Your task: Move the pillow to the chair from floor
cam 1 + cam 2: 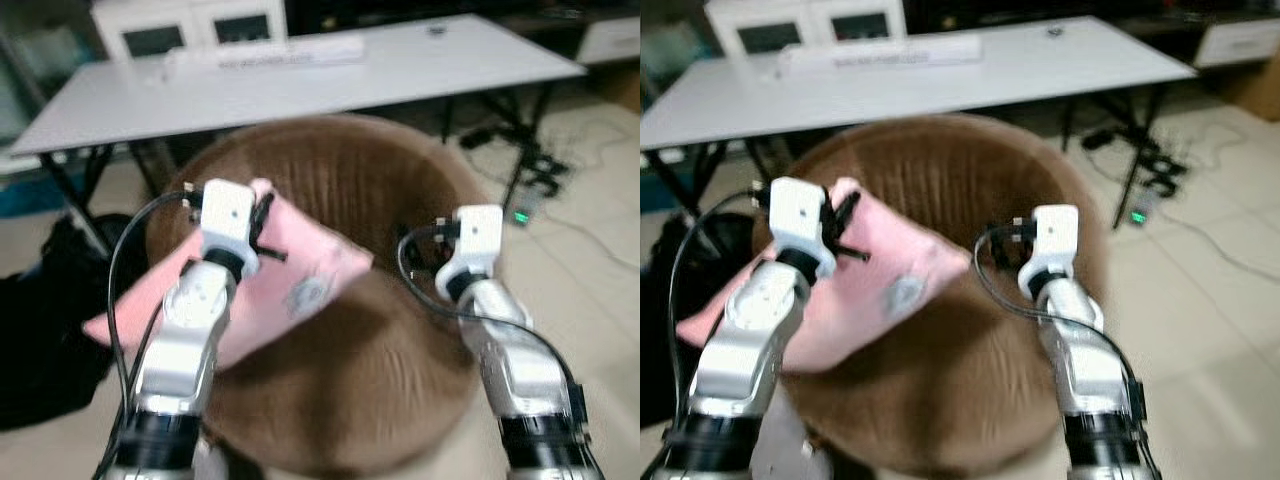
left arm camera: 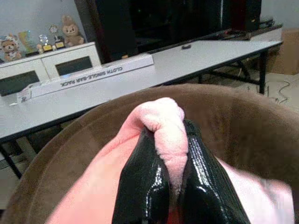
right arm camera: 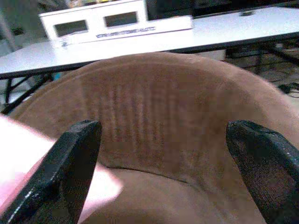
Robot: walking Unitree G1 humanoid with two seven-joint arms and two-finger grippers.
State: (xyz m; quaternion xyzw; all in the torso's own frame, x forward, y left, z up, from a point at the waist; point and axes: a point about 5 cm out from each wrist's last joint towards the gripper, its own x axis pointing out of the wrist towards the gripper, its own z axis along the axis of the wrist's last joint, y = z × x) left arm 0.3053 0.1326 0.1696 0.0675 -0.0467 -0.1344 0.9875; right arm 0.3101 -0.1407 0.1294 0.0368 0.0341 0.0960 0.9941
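A pink pillow (image 1: 300, 280) hangs tilted over the left side of a round brown chair (image 1: 350, 170); its lower corner sticks out past the chair's left rim. My left gripper (image 2: 170, 140) is shut on the pillow's upper corner, and pink fabric (image 2: 161, 116) bulges out between the black fingers (image 2: 145, 177). My right gripper (image 3: 163, 128) is open with nothing in it. It hovers over the right part of the seat and points at the chair's backrest (image 3: 154, 102). A blurred edge of the pillow (image 3: 18, 158) lies beside its one finger (image 3: 70, 158).
A long white table (image 1: 300, 70) stands just behind the chair with a white box (image 1: 290, 50) on it. A white cabinet (image 1: 190, 25) stands further back. A black bag (image 1: 40, 330) lies on the floor at left. Cables and a power strip (image 1: 520, 215) lie at right.
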